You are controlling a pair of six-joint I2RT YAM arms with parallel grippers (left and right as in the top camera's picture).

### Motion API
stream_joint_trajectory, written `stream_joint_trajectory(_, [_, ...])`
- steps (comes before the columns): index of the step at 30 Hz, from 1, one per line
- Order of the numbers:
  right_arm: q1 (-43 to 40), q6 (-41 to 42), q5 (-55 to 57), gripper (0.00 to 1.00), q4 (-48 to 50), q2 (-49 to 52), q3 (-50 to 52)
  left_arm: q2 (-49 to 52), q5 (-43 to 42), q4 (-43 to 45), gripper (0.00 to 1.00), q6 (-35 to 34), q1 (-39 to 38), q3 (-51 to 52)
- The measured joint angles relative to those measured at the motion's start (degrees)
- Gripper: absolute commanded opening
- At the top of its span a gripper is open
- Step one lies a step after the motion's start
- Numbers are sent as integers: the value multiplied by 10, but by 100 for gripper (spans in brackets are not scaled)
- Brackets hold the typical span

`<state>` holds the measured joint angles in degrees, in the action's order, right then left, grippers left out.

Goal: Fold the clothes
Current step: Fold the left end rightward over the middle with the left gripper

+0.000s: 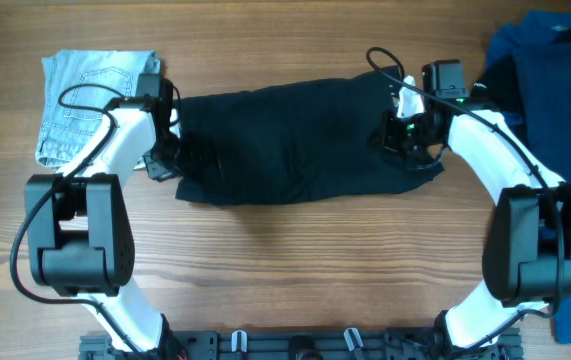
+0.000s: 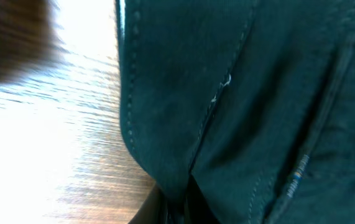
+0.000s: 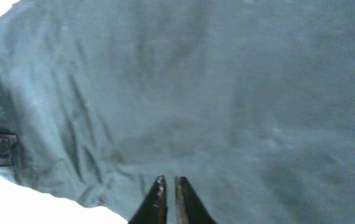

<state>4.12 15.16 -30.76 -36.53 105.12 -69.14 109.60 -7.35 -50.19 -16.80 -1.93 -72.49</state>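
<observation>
Both arms reach in over the table. The black shorts lie mid-table between a denim piece and blue clothes. The left gripper is at their left edge, the right gripper at their right edge. Left wrist: fingers pinch a seamed fold of the shorts. Right wrist: fingertips are squeezed together on the cloth.

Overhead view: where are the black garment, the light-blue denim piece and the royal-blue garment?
black garment (image 1: 295, 140), overhead view, middle of its spread fabric.
light-blue denim piece (image 1: 85, 95), overhead view, centre of its folded top face.
royal-blue garment (image 1: 513, 40), overhead view, its exposed upper-left part.
</observation>
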Motion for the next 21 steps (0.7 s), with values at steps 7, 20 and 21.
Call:
stream_joint_trajectory(7, [35, 69, -6, 5, 38, 0, 13, -36, 16, -72, 4, 26, -1, -116])
stream_joint_trajectory(20, [96, 102, 31, 8, 81, 0, 13, -38, 108, -118, 4, 122, -5, -276])
stream_joint_trajectory(21, [92, 90, 52, 9, 67, 0, 13, -38, 116, -117, 4, 125, -10, -276])
